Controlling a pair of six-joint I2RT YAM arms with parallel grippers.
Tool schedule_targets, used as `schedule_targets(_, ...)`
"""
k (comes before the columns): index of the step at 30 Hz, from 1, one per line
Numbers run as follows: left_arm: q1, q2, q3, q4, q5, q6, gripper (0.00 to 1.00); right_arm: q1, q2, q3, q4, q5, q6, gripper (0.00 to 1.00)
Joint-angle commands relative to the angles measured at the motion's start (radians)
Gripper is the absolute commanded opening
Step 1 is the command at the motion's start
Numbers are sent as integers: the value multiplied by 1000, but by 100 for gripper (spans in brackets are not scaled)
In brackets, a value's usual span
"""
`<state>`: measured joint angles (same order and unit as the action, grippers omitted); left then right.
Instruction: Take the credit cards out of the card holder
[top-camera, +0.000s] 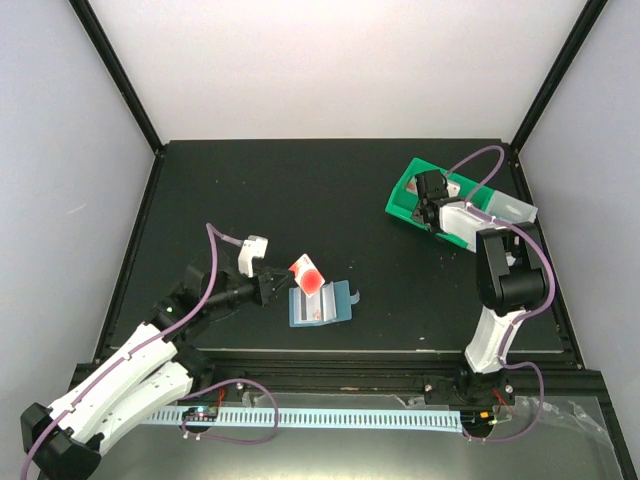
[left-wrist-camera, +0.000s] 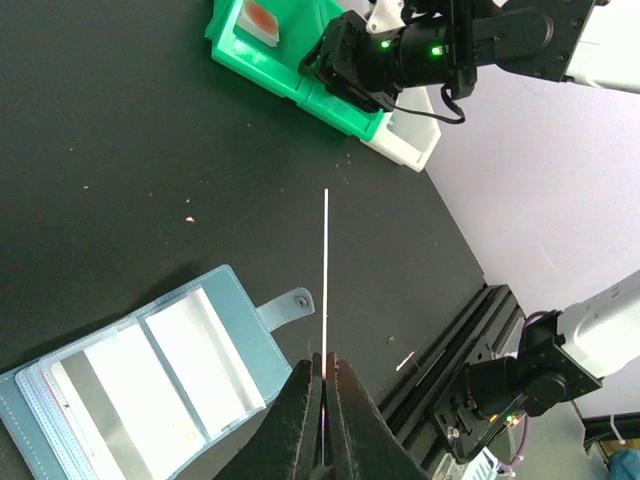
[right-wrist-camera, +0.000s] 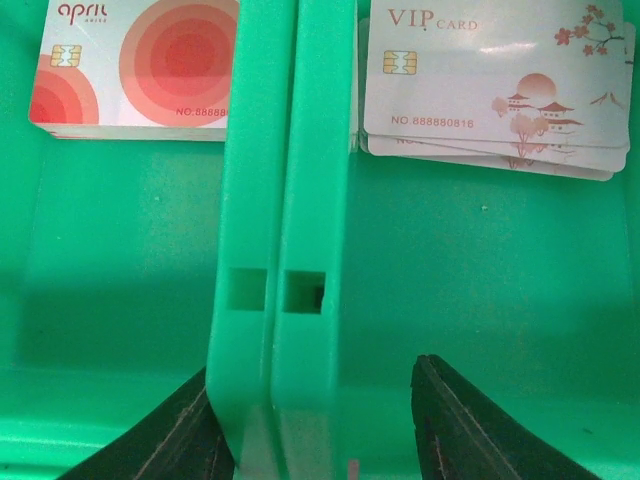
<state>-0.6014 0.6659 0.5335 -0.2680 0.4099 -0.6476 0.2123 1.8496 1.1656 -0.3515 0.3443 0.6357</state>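
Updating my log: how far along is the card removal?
Done: several printed plastic cards lie in the green compartment bin. In hand: the left gripper pinches one thin card beside the open light blue folding card holder. Left: at least one pale card shows in its pockets.

A matte black table (top-camera: 330, 190) sits enclosed by plain white walls (top-camera: 330, 70) with black corner posts (top-camera: 120, 75).

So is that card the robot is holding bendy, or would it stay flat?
Probably stiff: the card sticks straight out from the left end effector without drooping. Likely very light, since it looks paper-thin edge-on. It might slip, as only one edge is pinched.
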Motion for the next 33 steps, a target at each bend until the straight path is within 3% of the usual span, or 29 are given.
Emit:
schedule_targets(1,3,8,8,16,-3,-3,2,-2,-27,-61,-26,-67,34,47)
schedule_targets(13,4,43,-59,93,23,-39,1,15,-88,-158,47,-220,155,43)
schedule_targets(26,3,59,-77,135,28,-91,1,65,-150,-279,76,-309,162,43)
schedule_targets(33,3,76,-108,245,93,-201,2,69,-272,-297,44,-348,72,54)
